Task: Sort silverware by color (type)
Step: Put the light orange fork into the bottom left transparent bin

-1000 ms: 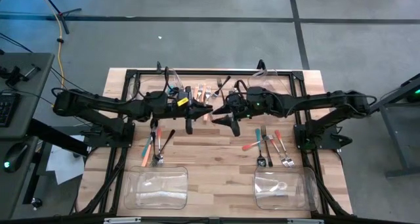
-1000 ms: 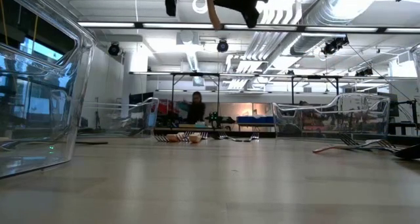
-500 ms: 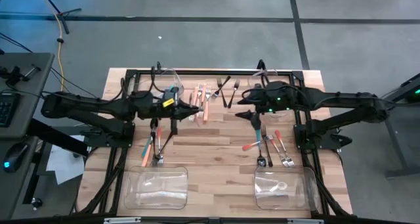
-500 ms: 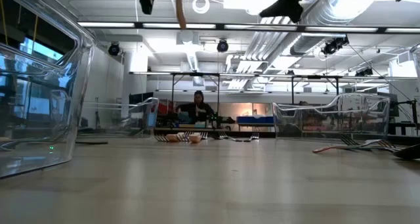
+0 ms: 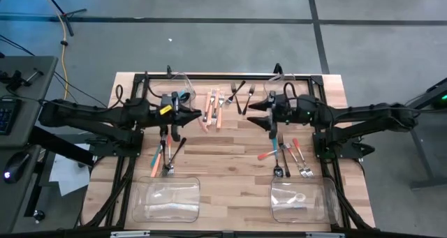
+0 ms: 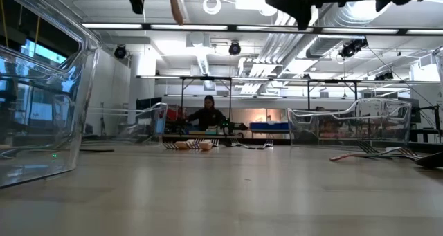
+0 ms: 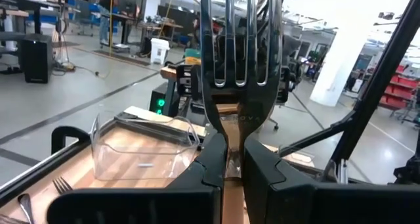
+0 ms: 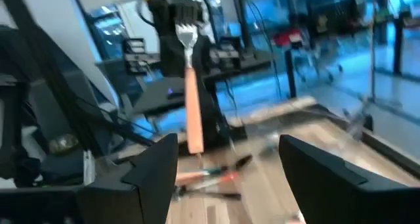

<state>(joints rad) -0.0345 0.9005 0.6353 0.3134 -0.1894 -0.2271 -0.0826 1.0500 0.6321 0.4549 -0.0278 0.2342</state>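
High view: the left pincer pinches an orange-handled fork at about ten o'clock on the surface; the right pincer is spread, at two o'clock.

Low view: the fork hangs at twelve o'clock.

Left wrist view: fingers clamp the fork's neck.

Right wrist view: spread fingers frame the fork held by the left pincer.

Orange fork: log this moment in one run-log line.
left hand: shut on orange fork, held aloft | right hand: open, empty | piles: on table
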